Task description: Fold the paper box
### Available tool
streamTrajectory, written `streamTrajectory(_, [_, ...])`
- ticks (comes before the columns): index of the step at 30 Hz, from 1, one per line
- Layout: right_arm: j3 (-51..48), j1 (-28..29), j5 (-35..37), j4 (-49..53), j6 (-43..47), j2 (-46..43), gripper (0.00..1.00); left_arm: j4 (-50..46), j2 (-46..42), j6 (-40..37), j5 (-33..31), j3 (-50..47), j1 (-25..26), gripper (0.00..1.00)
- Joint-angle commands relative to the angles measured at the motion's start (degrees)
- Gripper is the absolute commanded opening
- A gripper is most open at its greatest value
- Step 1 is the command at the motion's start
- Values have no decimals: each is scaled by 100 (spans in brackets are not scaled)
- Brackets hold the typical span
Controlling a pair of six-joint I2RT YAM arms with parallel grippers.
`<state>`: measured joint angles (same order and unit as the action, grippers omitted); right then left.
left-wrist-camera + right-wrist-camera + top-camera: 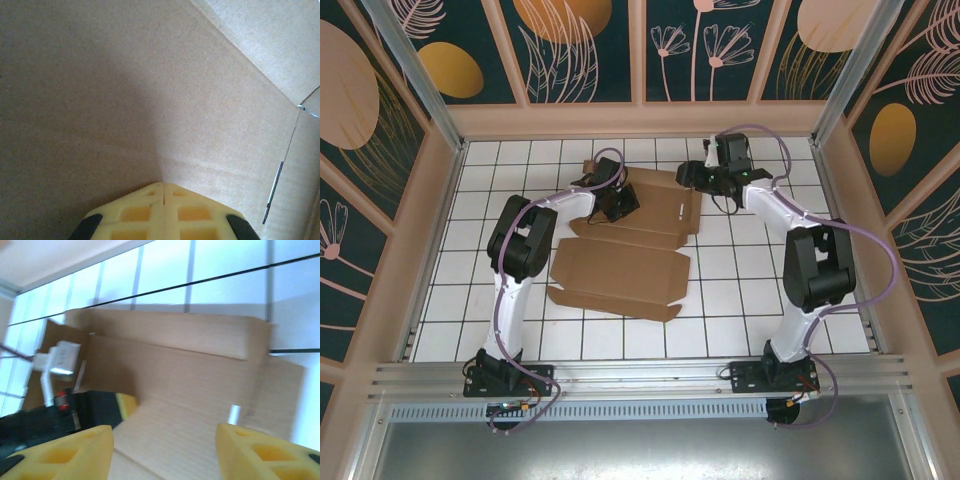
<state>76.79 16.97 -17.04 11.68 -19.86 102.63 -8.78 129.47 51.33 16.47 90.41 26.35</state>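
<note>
On the table (740, 300), the paper box (620, 270), bare tiles (620, 335) beyond every edge

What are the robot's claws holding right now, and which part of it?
Nothing is held. The left claw is shut empty, its tip right by the paper box; the right claw hangs open over it.

White tiled floor (740, 290); dark teal wall panels (590, 50), gold discs, pink plant outlines; pale wood frame (640, 118).

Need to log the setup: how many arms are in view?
2. The left arm stands near left, reaching onto the box; the right arm stands near right, reaching to the box's far right corner.
</note>
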Motion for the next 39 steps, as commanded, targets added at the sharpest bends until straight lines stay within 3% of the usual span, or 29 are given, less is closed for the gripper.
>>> streamTrajectory(1, [96,71,938,1018,140,472,68,-379,-36,-70,-152,-125,-82,0])
streamTrajectory(4, [370,103,1167,1319,122,868,74,-388,-27,-59,-153,-113,-77,0])
streamTrajectory(10, [514,72,951,1300,29,1423,74,-379,-27,-47,-147,-111,-77,0])
streamTrajectory(18, [-590,-351,-1174,-590,-471,898,51,-344,-17,-51,-113,-133,-86,0])
streamTrajectory(27, [-1362,-631,-2375,-1863,-999,569,37,-335,-14,-58,-91,-146,-91,0])
streamTrajectory(39, [-518,-158,-1858,-1007,-659,968,35,-384,-10,-78,-80,-86,-95,0])
